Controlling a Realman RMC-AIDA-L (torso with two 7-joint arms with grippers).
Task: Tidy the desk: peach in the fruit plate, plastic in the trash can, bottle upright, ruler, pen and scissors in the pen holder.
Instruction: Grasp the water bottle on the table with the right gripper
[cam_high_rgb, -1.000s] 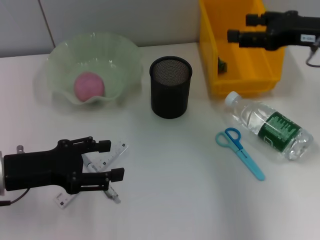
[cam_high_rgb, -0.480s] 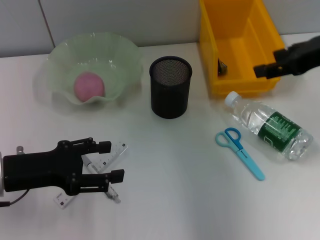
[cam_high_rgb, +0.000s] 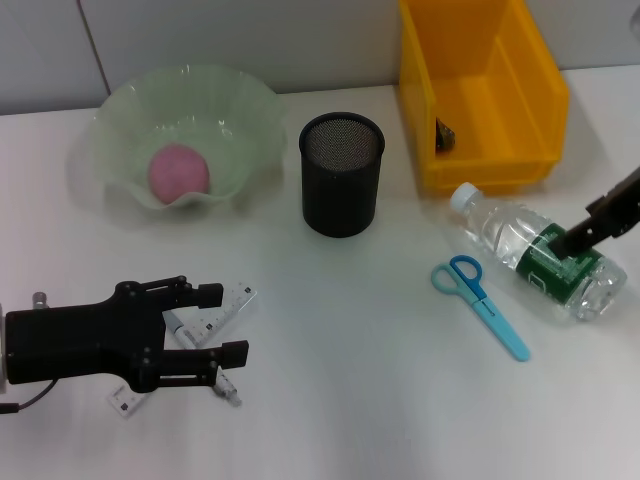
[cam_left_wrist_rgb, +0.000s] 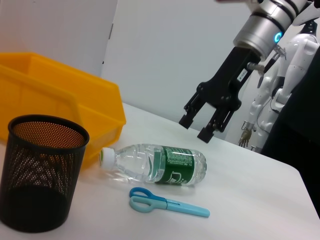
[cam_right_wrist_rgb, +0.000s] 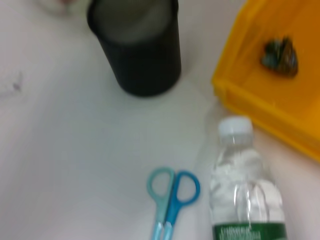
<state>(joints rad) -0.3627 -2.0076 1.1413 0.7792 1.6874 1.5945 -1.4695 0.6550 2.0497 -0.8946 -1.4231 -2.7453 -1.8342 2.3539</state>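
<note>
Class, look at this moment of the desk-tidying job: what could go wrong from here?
1. The bottle lies on its side; the open right pincer above it might set it rolling toward the scissors.
2. The left pincer hovers over the crossed ruler and pen; it may catch both, or neither.

Clear bottle (cam_high_rgb: 535, 258) lies sideways beside blue scissors (cam_high_rgb: 480, 303); peach (cam_high_rgb: 179, 171) in plate (cam_high_rgb: 130, 125).
</note>
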